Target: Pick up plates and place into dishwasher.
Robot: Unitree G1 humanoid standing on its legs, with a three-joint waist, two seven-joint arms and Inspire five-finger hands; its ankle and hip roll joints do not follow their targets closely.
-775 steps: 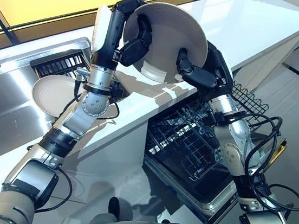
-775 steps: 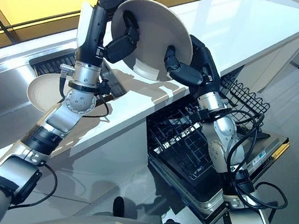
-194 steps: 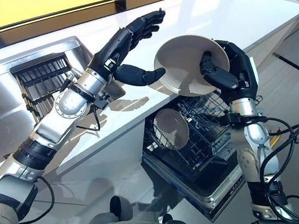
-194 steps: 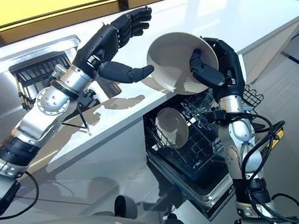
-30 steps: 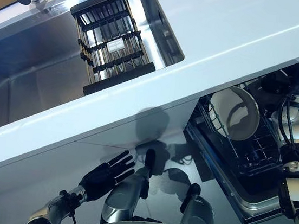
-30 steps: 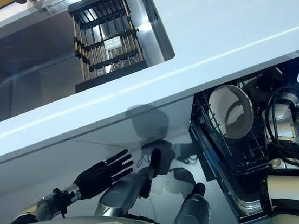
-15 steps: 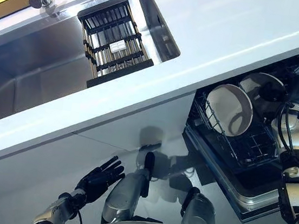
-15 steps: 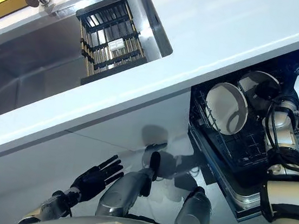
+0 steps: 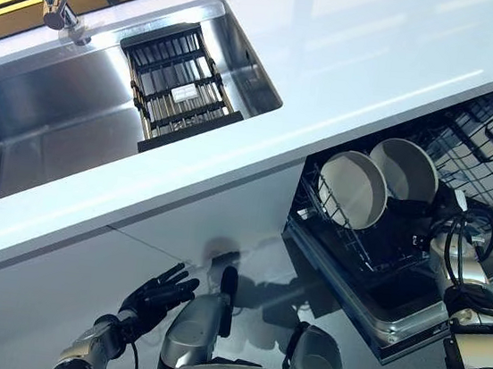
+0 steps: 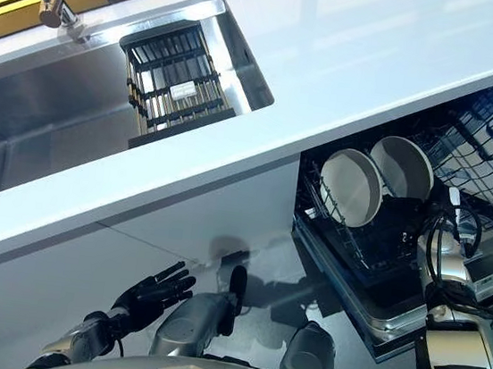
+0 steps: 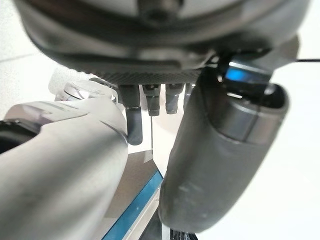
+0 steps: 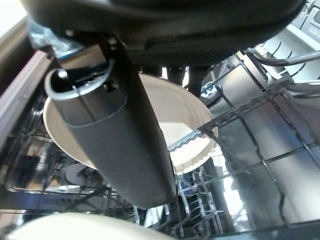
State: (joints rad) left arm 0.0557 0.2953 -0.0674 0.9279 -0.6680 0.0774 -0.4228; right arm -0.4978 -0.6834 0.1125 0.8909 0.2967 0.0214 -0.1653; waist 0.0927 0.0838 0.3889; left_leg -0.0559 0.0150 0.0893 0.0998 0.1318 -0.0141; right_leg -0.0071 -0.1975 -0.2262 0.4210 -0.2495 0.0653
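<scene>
two plates stand in the dishwasher rack (image 9: 360,252) under the white bench (image 9: 334,60): the left plate (image 9: 351,189) and the right plate (image 9: 404,171), side by side on edge and close enough that their rims seem to touch or overlap. both tilt back a little, their hollow faces turned toward the near left, so each disc's flat plane runs roughly near to far along the rack wires.

the right robot hand (image 10: 422,222) is down in the rack just right of the right plate. in the right wrist view its thumb (image 12: 117,125) lies across the face of the right plate (image 12: 187,125), but the fingers behind the rim are hidden, though the hand is open and has let go of the plate. the left robot hand (image 9: 158,296) hangs low at the near left, fingers straight and spread, holding nothing.

as for progress, both visible plates look racked. the sink (image 9: 38,123) at the far left holds just a dark drying rack (image 9: 177,86), and no plate sits on the bench, so the loading seems nearly done. what is left, by my reading, is for the right hand to free itself and lift clear.
</scene>
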